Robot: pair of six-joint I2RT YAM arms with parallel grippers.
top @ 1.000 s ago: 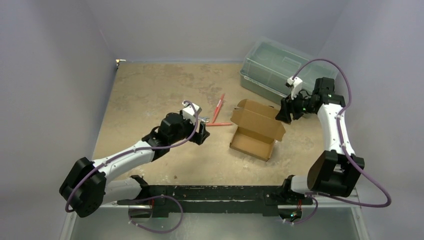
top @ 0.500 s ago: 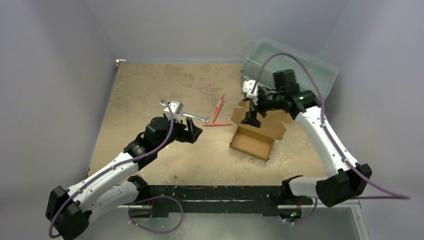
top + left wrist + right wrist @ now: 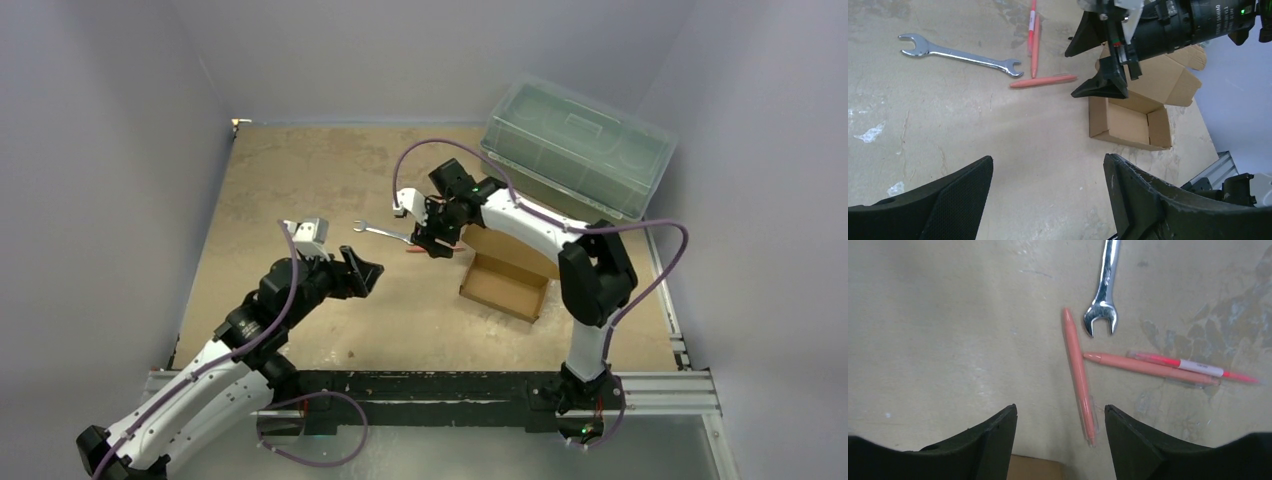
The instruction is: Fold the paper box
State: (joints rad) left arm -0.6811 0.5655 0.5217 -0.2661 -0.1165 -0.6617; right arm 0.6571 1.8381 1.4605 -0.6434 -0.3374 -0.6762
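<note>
The paper box is brown cardboard and lies right of the table's middle as an open tray, its lid flap raised at the back and partly hidden by the right arm. The left wrist view shows its open tray. My right gripper hangs open just left of the box, over the pink pens; in its own view one pen runs down between the fingers of the right gripper, untouched. My left gripper is open and empty, further left and nearer me; in its own view the left gripper frames bare table.
A steel wrench lies left of the right gripper, with two more pink pens beside it. A translucent green lidded bin stands at the back right. The right forearm crosses above the box's back flap.
The right arm has swung left from the box's right side, across the box, to above the pens. The left arm has drawn back toward the near left, uncovering the wrench.
</note>
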